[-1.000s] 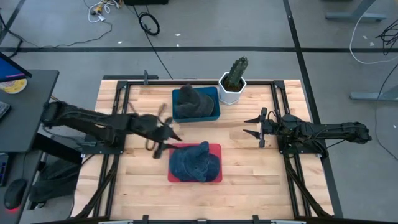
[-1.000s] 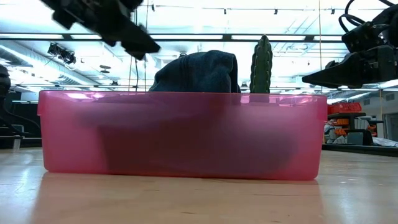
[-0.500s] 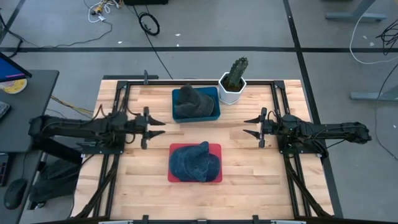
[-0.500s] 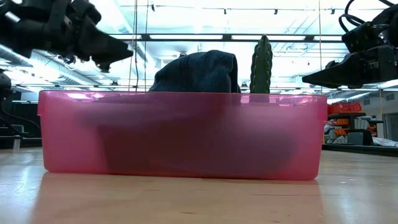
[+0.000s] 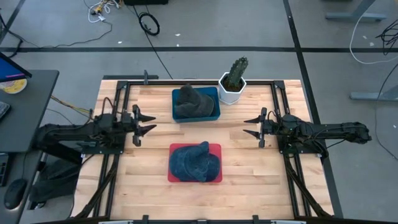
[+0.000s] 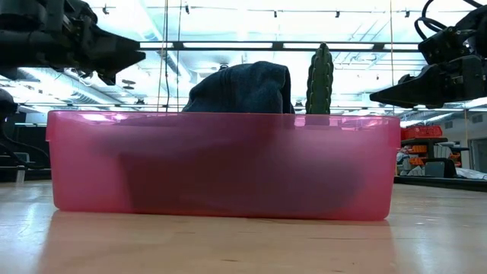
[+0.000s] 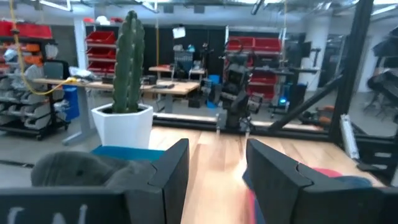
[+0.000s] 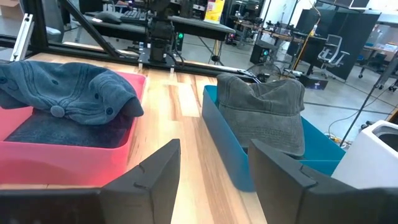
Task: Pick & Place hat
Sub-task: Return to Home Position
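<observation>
High view, and both caps are boxed: the blue cap [image 5: 194, 163] sits in the red bin [image 5: 215, 148] at six o'clock of the counter [image 5: 249, 163], the dark grey cap [image 5: 189, 102] is heaped in the blue bin [image 5: 217, 107] at twelve, with the cactus pot [image 5: 232, 86] just beside it at one. At nine o'clock hangs the left claw [image 5: 153, 122], fingers apart, nothing held; at three the right claw [image 5: 245, 126], likewise spread and empty, both pointing inward and well apart from the bins. Only the parking looks left to do. The danger, I'd say: the dark grey cap rides high above its bin's wall, so a low swing of the left claw could snag it and tip it out, or a jolt to the counter could slump it over the rim
</observation>
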Robot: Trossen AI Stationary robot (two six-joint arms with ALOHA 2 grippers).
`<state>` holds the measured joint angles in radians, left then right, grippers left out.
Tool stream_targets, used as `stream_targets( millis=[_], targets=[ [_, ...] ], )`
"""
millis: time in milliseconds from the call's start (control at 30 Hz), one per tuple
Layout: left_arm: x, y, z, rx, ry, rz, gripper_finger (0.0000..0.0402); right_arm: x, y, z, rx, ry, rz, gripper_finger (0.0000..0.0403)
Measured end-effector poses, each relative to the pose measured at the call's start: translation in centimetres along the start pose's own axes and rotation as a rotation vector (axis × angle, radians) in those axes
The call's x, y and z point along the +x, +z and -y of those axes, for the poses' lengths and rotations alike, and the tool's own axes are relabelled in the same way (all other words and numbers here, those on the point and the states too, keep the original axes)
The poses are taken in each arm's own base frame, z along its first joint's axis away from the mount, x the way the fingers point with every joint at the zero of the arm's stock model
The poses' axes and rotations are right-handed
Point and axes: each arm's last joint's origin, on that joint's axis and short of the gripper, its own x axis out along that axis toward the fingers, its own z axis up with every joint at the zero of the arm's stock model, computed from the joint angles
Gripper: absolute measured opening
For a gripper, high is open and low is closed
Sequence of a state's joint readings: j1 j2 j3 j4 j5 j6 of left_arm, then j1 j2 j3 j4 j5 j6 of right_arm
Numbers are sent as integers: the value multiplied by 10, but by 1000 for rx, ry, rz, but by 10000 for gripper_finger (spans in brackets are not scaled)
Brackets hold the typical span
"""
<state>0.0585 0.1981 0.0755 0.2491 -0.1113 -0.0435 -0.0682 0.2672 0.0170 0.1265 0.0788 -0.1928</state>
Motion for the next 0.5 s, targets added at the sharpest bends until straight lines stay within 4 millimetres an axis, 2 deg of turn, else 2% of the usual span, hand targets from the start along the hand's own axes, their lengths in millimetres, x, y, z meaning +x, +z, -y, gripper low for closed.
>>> stream_targets(
  millis=[300, 500],
  targets=[
    [-16, -3, -1, 2, -31, -18, 165, 0, 0, 0, 0, 0, 0, 193],
    [-16, -2, 0, 0, -69, -10, 165, 0, 0, 0, 0, 0, 1, 193]
  ],
)
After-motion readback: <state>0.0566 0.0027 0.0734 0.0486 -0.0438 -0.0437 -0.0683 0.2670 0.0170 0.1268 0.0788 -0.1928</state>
